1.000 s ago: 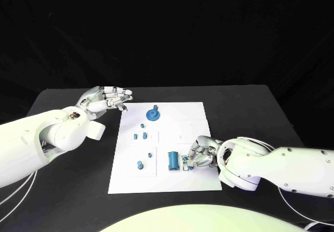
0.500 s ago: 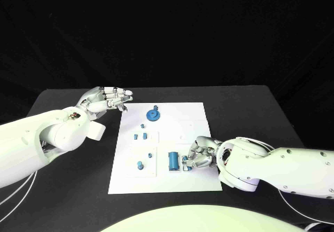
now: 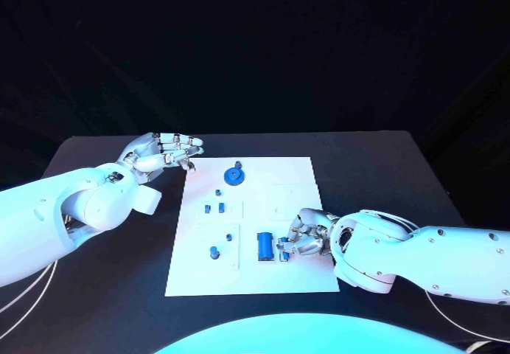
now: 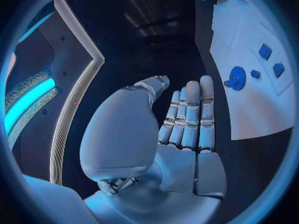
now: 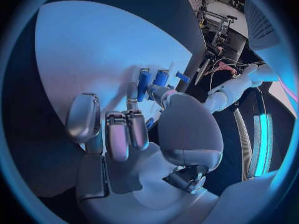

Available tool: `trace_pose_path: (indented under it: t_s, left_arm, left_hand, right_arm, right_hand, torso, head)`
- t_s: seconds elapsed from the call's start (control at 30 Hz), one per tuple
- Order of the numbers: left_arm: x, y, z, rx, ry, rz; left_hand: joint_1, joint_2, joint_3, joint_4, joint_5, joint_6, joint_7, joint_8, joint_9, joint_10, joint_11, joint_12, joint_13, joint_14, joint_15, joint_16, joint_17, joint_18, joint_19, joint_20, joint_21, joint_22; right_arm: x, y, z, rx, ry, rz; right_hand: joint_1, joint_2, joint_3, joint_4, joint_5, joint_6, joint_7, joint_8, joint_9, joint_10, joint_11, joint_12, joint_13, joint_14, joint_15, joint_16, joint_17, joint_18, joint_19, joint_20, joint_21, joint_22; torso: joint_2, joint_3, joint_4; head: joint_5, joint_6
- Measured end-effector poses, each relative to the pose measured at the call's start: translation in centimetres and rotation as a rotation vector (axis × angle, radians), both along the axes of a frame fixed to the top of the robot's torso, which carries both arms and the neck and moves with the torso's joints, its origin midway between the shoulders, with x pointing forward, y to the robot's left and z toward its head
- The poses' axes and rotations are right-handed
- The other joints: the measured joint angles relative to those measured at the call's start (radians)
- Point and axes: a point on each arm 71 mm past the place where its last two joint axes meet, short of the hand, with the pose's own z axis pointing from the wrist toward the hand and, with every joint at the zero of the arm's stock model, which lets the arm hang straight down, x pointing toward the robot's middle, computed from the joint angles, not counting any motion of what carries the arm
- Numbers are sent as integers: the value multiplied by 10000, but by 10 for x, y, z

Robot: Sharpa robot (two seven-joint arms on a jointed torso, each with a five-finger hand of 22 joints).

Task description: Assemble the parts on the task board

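The white task board lies mid-table. My right hand hovers over its near right part, fingers curled around a small blue part set in its holder beside an upright-lying blue cylinder. The right wrist view shows that hand over the board, a blue sliver of the part between thumb and fingers, and the cylinder just beyond. My left hand hovers off the board's far left corner, holding nothing; its fingers lie straight and together, thumb apart.
A blue gear sits near the board's far edge, also the gear in the left wrist view. Small blue pieces and pegs stand on the board's left half. Black table surrounds the board.
My right hand has crept slightly toward the blue cylinder with the small part now set in its holder. The left hand has not moved.
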Motion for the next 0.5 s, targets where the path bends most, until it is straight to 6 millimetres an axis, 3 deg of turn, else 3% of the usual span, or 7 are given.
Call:
trace_pose_path:
  t_s: [0.13, 0.5]
  left_arm:
    - [0, 0, 0, 4, 1, 3]
    - [0, 0, 0, 15, 5, 4]
  left_hand:
    - [0, 0, 0, 0, 0, 0, 0, 0, 0, 0, 0, 0, 0, 0, 0, 0, 0, 0, 0, 0, 0, 0]
    - [0, 0, 0, 0, 0, 0, 0, 0, 0, 1, 0, 0, 1, 0, 0, 0, 0, 0, 0, 0, 0, 0]
  right_arm:
    - [0, 1, 0, 4, -3, 18]
    - [0, 1, 0, -44, 39, 96]
  right_hand:
    - [-146, -146, -258, 182, 0, 39, 29, 1, -18, 1, 1, 0, 0, 0, 0, 0, 0, 0, 0, 0, 0, -1]
    - [-152, -152, -414, 180, 0, 40, 29, 1, -38, 4, 4, 0, 0, 0, 0, 0, -2, -1, -1, 1, -56, 4]
  torso:
    - [1, 3, 0]
    - [0, 3, -4]
  head:
    - [18, 1]
    - [30, -34]
